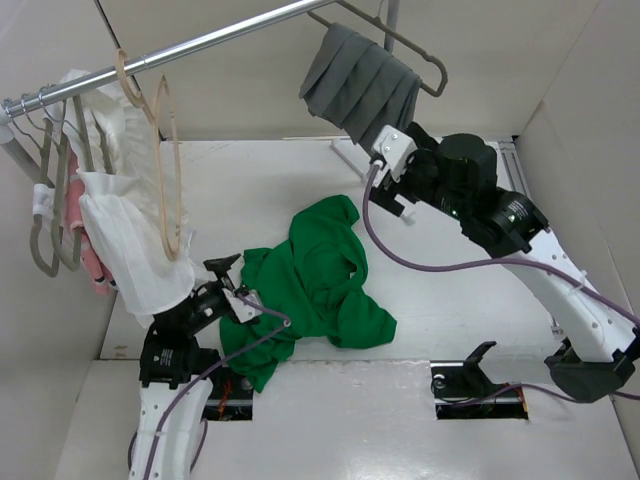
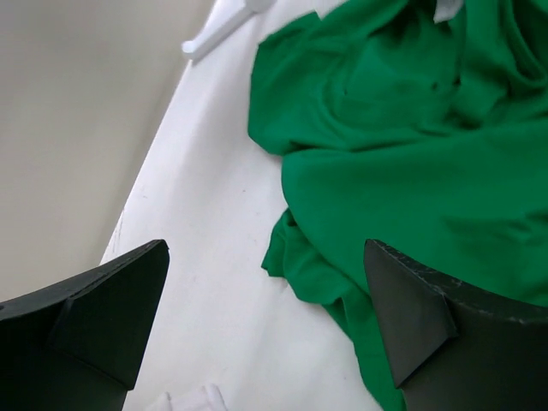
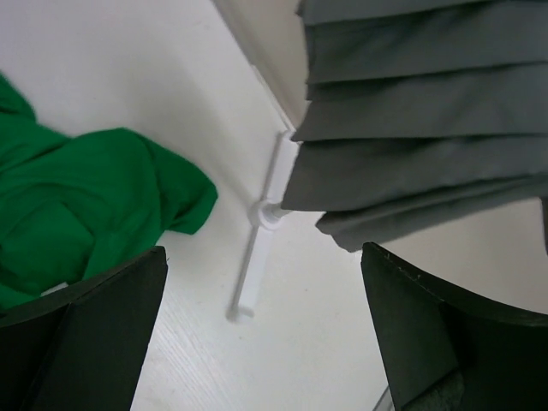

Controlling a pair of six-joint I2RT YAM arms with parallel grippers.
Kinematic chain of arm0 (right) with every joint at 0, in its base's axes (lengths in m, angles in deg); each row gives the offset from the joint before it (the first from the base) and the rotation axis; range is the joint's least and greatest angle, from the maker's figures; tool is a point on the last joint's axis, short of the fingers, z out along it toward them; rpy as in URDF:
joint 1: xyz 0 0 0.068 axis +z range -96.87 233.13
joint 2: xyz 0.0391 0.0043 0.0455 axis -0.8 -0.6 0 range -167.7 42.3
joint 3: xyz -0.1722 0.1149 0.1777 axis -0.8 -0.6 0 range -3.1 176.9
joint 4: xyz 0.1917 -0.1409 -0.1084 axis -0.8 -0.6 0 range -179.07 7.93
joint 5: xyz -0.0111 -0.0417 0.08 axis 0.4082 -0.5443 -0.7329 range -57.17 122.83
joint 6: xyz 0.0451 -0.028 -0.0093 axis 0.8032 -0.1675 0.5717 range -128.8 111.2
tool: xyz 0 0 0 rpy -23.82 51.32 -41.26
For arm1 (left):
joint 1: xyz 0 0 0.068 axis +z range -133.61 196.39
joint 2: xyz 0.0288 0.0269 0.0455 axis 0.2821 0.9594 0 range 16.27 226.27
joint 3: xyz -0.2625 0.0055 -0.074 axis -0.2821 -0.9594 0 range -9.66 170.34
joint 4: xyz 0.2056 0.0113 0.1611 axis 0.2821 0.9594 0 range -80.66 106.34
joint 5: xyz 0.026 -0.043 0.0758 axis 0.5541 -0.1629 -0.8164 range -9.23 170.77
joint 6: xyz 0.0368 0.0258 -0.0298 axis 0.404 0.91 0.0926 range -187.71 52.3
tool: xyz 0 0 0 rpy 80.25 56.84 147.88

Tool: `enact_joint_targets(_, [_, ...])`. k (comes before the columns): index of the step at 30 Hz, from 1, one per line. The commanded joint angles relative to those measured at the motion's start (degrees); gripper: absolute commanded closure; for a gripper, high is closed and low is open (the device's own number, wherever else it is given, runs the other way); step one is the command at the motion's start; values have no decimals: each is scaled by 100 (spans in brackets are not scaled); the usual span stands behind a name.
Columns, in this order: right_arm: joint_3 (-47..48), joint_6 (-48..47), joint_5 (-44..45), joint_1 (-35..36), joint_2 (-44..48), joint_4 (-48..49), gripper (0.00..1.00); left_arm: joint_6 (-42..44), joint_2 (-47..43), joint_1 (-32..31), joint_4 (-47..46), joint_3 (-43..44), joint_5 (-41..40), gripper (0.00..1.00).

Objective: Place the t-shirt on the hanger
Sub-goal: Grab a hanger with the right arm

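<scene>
A white table (image 1: 480,300) with a faint grain filled the lower part of the overhead view. Plain beige walls boxed it in: a back wall (image 1: 230,100), a left wall (image 1: 45,330) and a right wall (image 1: 590,110). A metal rail (image 1: 200,44) ran at a slant across the top, meeting a grey upright post (image 1: 392,18) at the right. The rack's white foot (image 3: 257,248) lay on the table near the back wall. From the rail hung a grey pleated cloth (image 1: 360,85) at the right. Bunched at the left were white garments (image 1: 115,225), something pink (image 1: 92,262) and grey hangers (image 1: 44,268). The light was soft and even, with only faint shadows.
</scene>
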Motion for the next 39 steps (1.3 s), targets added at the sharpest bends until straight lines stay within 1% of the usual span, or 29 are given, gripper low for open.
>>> enact_joint_targets(1, [-472,654,802,2,523,1213,1,-1411,-242,-27,-569,47,32,6])
enact_joint_targets(2, [-658,919,558,2,682,1573,1,-1411,-347,-27,-508,46,33,9])
enact_joint_targets(3, [-903,1209,373,2,849,2465,1,-1541,-400,-27,-507,-93,-81,10])
enact_joint_targets(4, [-1463,1377,-12,-85,1181,2943,1,-1630,-453,-27,-507,-164,-186,11])
enact_joint_targets(5, [-1712,1466,-486,-86,1298,3409,1,-1831,-515,-27,-655,-217,-326,11])
enact_joint_targets(6, [-1828,1650,-1100,-138,1299,3884,1,-1981,-515,-27,-735,-269,-745,11])
enact_joint_targets(7, [-1707,1878,-1315,-138,1246,3906,1,-2121,-515,-27,-823,-340,-967,11])
enact_joint_targets(9, [-620,2222,-1851,-138,572,3234,1,-2307,-454,-27,-876,-340,-1459,15])
enact_joint_targets(10, [-120,2345,-2210,-77,265,2768,1,-2307,-401,-27,-876,-340,-1522,18])
enact_joint_targets(11, [894,2415,-2370,28,-391,1824,1,-2307,-349,-27,-780,-210,-1523,20])
enact_joint_targets(13, [1806,2416,-2625,29,-975,975,1,-2352,-173,-27,-569,-104,-1471,25])
enact_joint_targets(14, [2158,2416,-2539,29,-1204,240,1,-2264,-111,-27,-499,-51,-1392,31])
enact_joint_targets(15, [2510,2416,-2321,29,-1485,-55,1,-2194,-59,-27,-437,11,-1322,34])
enact_joint_targets(16, [2513,2416,-1814,29,-1487,-266,1,-2193,29,-27,-384,11,-1321,36])
enact_joint_targets(17, [2304,2416,-1600,29,-1487,-390,1,-2132,30,-27,-384,11,-1321,36])
enact_joint_targets(18, [1789,2477,-1398,29,-1383,-392,1,-2079,117,-27,-384,11,-1321,38])
enact_joint_targets(19, [1549,2478,-1292,29,-1321,-392,1,-2009,231,-27,-271,63,-1321,38])
enact_joint_targets(21, [1170,2478,-1518,107,-1198,-226,2,-1799,372,-27,-69,186,-1259,39])
enact_joint_targets(22, [925,2478,-1519,108,-1145,-225,2,-1528,433,-27,46,187,-1155,39])
enact_joint_targets(24, [686,2478,-1090,257,-1066,-277,3,-1184,540,-27,423,249,-882,39])
enact_joint_targets(26, [37,2478,-974,257,-1013,-277,3,-711,601,-27,608,249,-698,39])
enact_joint_targets(28, [-377,2539,-974,257,-1013,-277,7,-708,601,-27,609,188,-635,37])
enact_joint_targets(30, [-703,2539,-1315,309,-1013,-277,11,-603,601,-27,609,187,-635,36])
enact_joint_targets(31, [-704,2539,-1386,310,-1013,-51,11,-541,601,-27,609,187,-635,36])
enact_joint_targets(33, [-345,2486,-1387,547,-890,100,11,-322,549,-27,775,187,-635,36])
enact_joint_targets(34, [-82,2486,-1387,599,-890,101,11,-34,548,-27,828,126,-574,35])
enact_joint_targets(35, [234,2486,-1535,652,-968,101,11,56,479,-27,829,65,-574,35])
enact_joint_targets(37, [1218,2582,-1947,653,-1065,101,11,57,399,-27,829,12,-574,34])
enact_joint_targets(39, [1981,2923,-2299,705,-1223,468,11,57,276,-27,882,11,-574,32])
